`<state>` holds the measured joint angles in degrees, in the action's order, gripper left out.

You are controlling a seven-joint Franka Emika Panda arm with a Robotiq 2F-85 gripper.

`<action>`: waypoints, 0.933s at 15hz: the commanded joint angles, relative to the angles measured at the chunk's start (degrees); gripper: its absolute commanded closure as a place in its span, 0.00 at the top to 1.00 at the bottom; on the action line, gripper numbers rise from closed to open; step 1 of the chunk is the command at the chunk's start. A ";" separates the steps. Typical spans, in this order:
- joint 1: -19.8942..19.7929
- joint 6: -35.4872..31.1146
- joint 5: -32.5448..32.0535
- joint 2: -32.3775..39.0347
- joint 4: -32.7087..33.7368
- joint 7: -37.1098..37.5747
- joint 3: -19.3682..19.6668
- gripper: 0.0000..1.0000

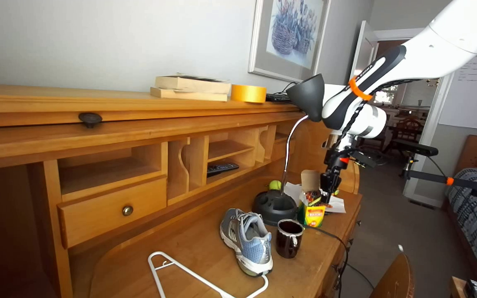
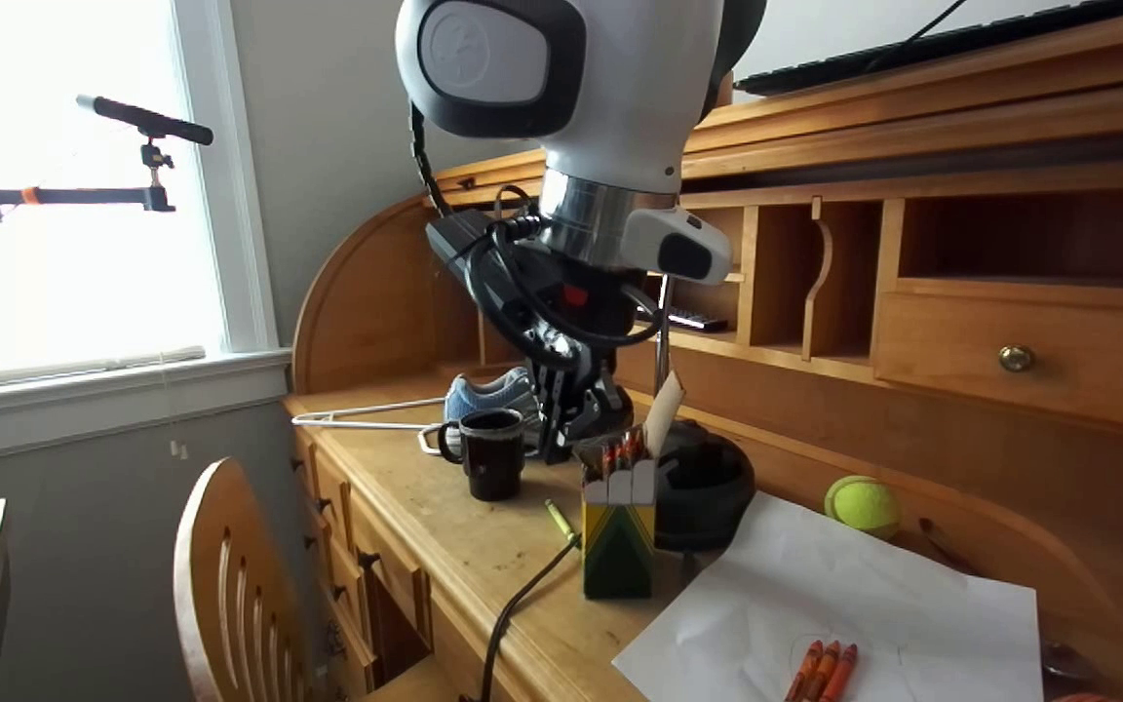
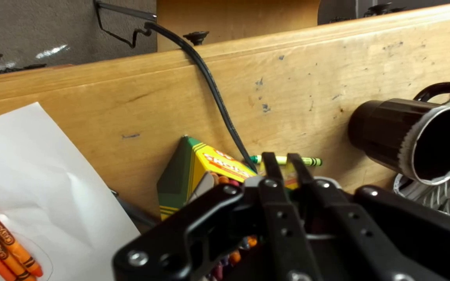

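Observation:
My gripper [image 3: 283, 158] points down over the desk, its fingers close together with a narrow gap and most likely something thin held between them. Just beyond the fingertips in the wrist view lies a light green crayon [image 3: 311, 161], flat on the wood. It also shows as a green crayon [image 2: 560, 520] in an exterior view, apart from the gripper [image 2: 557, 453]. An open yellow and green crayon box [image 3: 217, 160] full of crayons stands upright beside the fingers, partly covered by them in the wrist view. Its flap is raised in both exterior views, where the box [image 1: 314, 215] sits near the lamp base.
A dark brown mug [image 2: 493, 453] and a grey-blue shoe [image 1: 249, 240] stand along the desk, with a white hanger [image 1: 197, 273]. A black cable [image 3: 213, 86] crosses the desk edge. White paper [image 2: 844, 604] holds several orange-red crayons. A lamp [image 1: 275, 207] and tennis ball [image 2: 862, 505] are near.

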<state>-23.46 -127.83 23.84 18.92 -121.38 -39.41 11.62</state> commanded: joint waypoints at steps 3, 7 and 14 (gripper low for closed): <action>-1.28 3.76 0.25 3.24 4.16 0.58 -1.15 0.03; -1.23 4.77 -0.47 4.25 5.62 1.74 -1.00 0.03; -0.71 5.73 -2.33 6.57 8.11 4.84 -1.11 0.03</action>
<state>-23.92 -123.57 23.17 23.00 -115.96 -37.00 10.98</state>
